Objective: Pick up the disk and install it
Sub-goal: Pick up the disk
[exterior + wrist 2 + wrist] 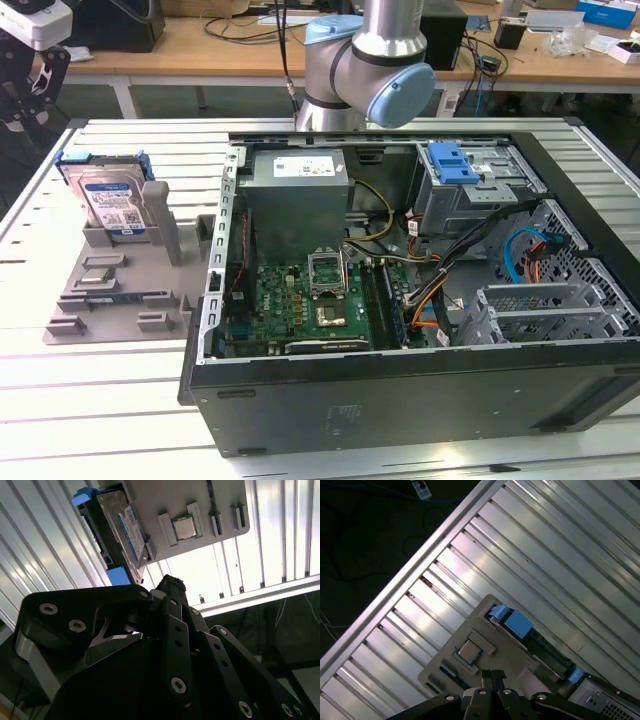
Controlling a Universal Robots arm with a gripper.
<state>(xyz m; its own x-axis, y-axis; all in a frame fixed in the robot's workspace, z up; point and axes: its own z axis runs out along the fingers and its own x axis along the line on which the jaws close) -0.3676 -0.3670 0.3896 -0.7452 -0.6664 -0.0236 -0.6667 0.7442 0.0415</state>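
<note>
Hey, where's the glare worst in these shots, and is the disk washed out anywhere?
Second wrist view: table slats beside the grey holder blow out white, pincer is a dark silhouette, disk label not blown out. First wrist view: streaky shine on the slats, floor dark. Exterior view: even light, disk not washed out.

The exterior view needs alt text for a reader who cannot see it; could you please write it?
The disk, a silver drive in a blue carrier, stands propped in a grey holder on the slatted metal table, to the exterior view's left of an open computer case. The robot arm rises behind the case.
</note>
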